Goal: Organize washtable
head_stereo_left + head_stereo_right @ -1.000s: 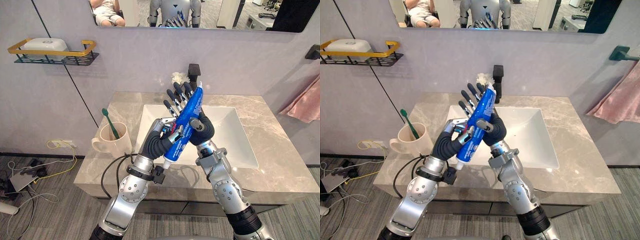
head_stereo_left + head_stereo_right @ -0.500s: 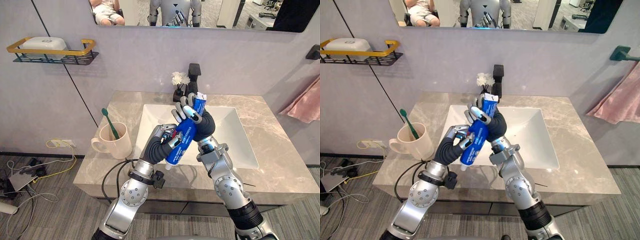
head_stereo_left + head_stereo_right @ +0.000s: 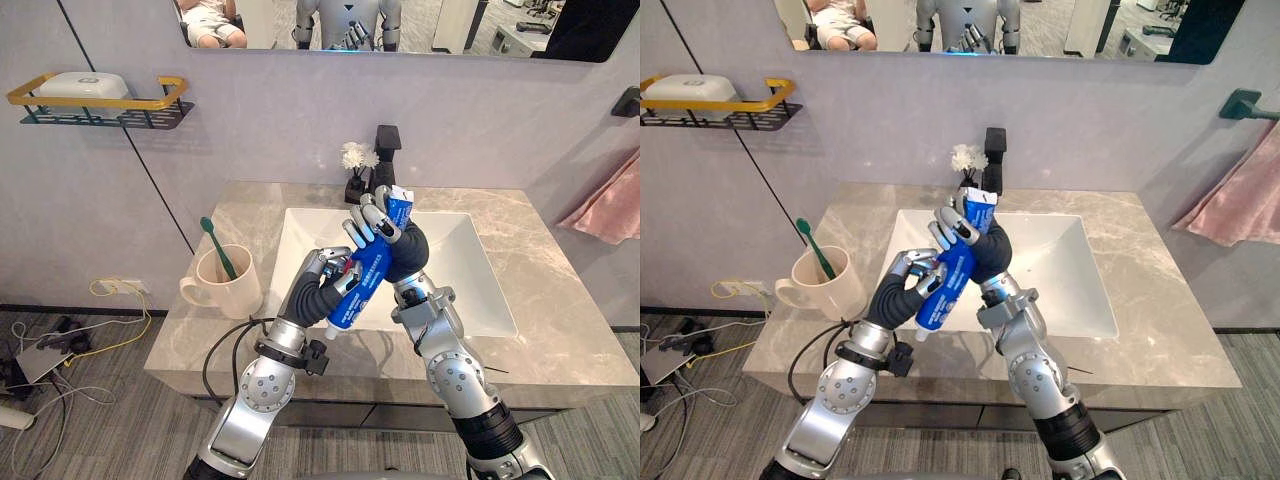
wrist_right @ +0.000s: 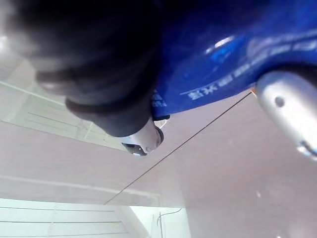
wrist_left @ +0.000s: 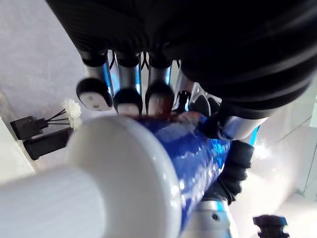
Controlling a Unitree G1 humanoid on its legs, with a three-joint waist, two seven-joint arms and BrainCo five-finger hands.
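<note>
Between L hand (image 3: 320, 283) & R hand (image 3: 402, 250), both curled round it, toothpaste tube (image 3: 362, 278): prob soft, light, slick; grip mid-body.

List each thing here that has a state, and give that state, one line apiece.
toothpaste tube: capped, tilted, held above the sink by both hands.
left hand: shut on the toothpaste tube near its cap end.
right hand: shut on the toothpaste tube's upper part.
mug: upright on the counter, toothbrush inside.
toothbrush: standing in the mug, head up.
faucet: no water running.
towel: hanging by the wall.
</note>
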